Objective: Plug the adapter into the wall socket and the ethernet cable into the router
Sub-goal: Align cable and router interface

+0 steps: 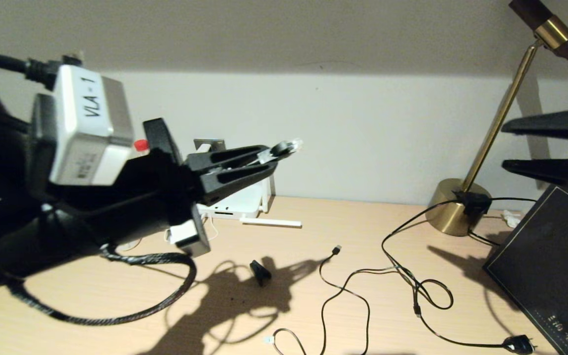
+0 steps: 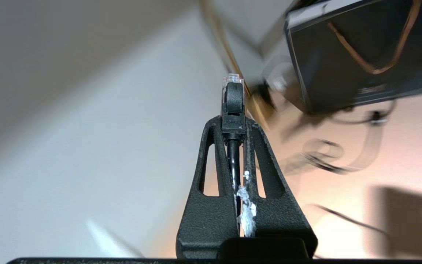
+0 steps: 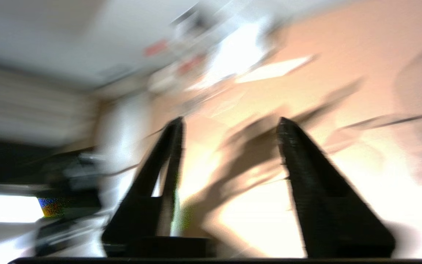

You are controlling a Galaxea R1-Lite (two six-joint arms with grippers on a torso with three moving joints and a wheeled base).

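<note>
Left tool (image 1: 271, 157): raised above the surface at the left, pointing toward the back wall; my fingers are closed tight on the ethernet cable (image 2: 234, 110), with its clear tip sticking out past them.
Ethernet cable: the connector end is pinched between my left fingers (image 2: 211, 205), and in the left wrist view the black cord runs back down the narrow gap between them.
Right tool (image 1: 550, 148): held in the air at the right edge, above the black box, its two fingers spread wide with nothing between them.
Router (image 1: 237, 204): white, lying flat on the surface (image 1: 313, 315) against the back wall, mostly hidden behind my left tool; one antenna (image 1: 270, 223) lies flat beside it.
Wall socket (image 1: 210, 145): only a grey corner shows on the wall above the router, just behind my left fingers.
Adapter (image 1: 185, 235): a white block plugged into the wall socket above the router, partly hidden behind my left fingers.
Thin black cable (image 1: 345, 286): looped loosely across the middle of the surface, its small plug end pointing up toward the wall.
Lamp (image 1: 454, 207): brass base at the right rear, with a black cord trailing forward to a black plug (image 1: 519, 343) near the front edge.
Black box (image 1: 545, 266): at the right, beside the lamp base.
Small black piece (image 1: 260, 271): lying alone mid-surface, in my left arm's shadow.
</note>
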